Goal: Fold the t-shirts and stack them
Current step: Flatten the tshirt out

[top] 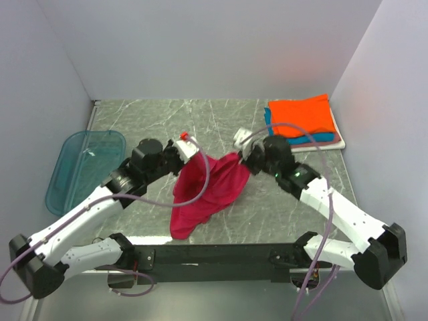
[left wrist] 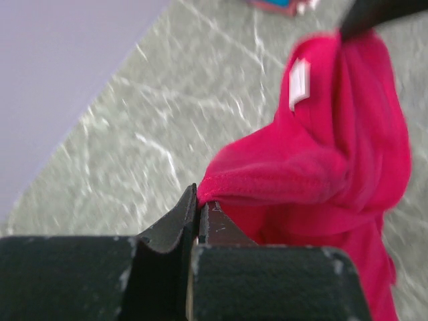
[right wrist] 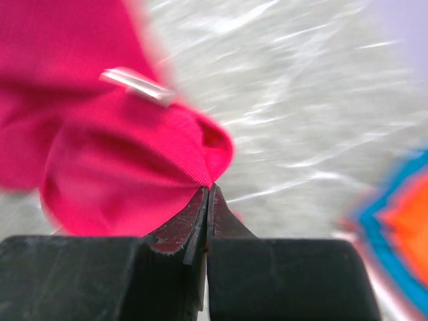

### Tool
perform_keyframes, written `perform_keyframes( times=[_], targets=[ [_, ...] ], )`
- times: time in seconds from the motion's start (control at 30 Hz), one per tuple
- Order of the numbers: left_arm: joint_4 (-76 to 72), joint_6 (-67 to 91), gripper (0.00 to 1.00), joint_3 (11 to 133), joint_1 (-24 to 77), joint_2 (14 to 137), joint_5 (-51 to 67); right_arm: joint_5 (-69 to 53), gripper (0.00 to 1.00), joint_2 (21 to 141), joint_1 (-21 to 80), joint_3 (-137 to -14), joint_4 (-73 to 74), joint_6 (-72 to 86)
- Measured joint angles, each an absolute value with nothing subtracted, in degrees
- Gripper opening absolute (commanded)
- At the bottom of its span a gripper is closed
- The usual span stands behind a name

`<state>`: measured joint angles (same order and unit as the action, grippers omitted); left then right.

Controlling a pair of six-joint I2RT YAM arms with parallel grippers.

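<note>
Left pincer (left wrist: 198, 200) is pressed shut on a hemmed edge of the red shirt (left wrist: 321, 174), the cloth nipped right at the tips with no gap between the jaws. Right pincer (right wrist: 208, 190) is likewise closed tight, its tips pinching a ribbed fold of the same shirt, close to where a small white label (right wrist: 137, 85) is sewn in. From above, the two pincers stand apart over the middle of the table (top: 267, 214), one to each side, and the shirt hangs between them by its top edge, which dips a little in the middle. Below that edge the cloth falls in a bunched, narrowing drape toward the near side, its lower end close to the table's front edge; whether all of it rests on the surface cannot be told. Well apart, at the far right corner, sits a pile of folded shirts (top: 301, 124), with an orange shirt (top: 301, 112) on top and a blue shirt (top: 317, 138) showing beneath it. On the left side of the table lies a clear blue tray (top: 67, 167), apart from the red shirt and from both pincers.
</note>
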<state>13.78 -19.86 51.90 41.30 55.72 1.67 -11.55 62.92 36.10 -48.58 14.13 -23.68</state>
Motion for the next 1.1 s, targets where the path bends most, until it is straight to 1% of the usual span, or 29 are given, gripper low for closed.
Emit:
perform_keyframes(
  times=[0.17, 0.3, 0.4, 0.5, 0.6, 0.67, 0.8, 0.87, 0.93, 0.97, 1.03, 1.1],
  targets=[
    [10.09, -20.73, 0.00, 63.02, 40.86, 66.06, 2.24, -6.96, 0.00, 63.70, 27.46, -63.33, 17.43, -26.17],
    [6.66, -20.75, 0.00, 78.94, 40.18, 78.35, 1.80, -4.58, 0.00, 66.00, 20.16, -76.79, 20.23, -28.73],
    [3.33, -20.25, 0.00, 88.95, 39.48, 84.79, 1.23, -3.90, 0.00, 67.33, 16.71, -85.67, 22.11, -30.20],
    [0.93, -19.09, 0.00, 98.00, 38.46, 88.73, 1.19, -3.90, 0.00, 67.42, 14.98, -92.66, 23.88, -31.24],
    [-2.66, -17.76, 0.00, 103.04, 37.76, 89.43, 1.63, -4.05, 0.00, 67.05, 14.46, -98.72, 24.73, -31.90],
    [-5.54, -17.26, 0.00, 104.27, 37.56, 88.84, 1.89, -4.29, 0.00, 66.32, 14.35, -101.60, 25.47, -32.14],
    [-10.41, -17.30, 0.00, 100.86, 37.47, 84.64, 2.96, -6.96, 0.00, 64.49, 14.33, -107.33, 28.88, -32.23],
    [-11.97, -17.78, 0.00, 94.56, 37.21, 79.79, 3.44, -10.55, 0.00, 63.18, 14.28, -108.33, 31.68, -32.32],
    [-13.28, -18.35, 0.00, 86.70, 36.77, 74.41, 3.86, -18.79, 0.00, 61.28, 14.26, -107.72, 36.10, -33.91],
    [-12.73, -18.55, 0.00, 81.32, 36.29, 70.35, 4.25, -23.77, 0.00, 60.31, 14.55, -106.10, 38.41, -35.27],
    [-10.94, -18.85, 0.00, 72.75, 34.94, 64.14, 5.82, -33.56, 0.00, 56.38, 17.43, -98.39, 43.57, -40.14],
    [-7.18, -19.11, 0.00, 64.77, 33.76, 57.89, 6.72, -39.44, 0.00, 52.27, 25.45, -86.91, 48.45, -44.64]
  ],
)
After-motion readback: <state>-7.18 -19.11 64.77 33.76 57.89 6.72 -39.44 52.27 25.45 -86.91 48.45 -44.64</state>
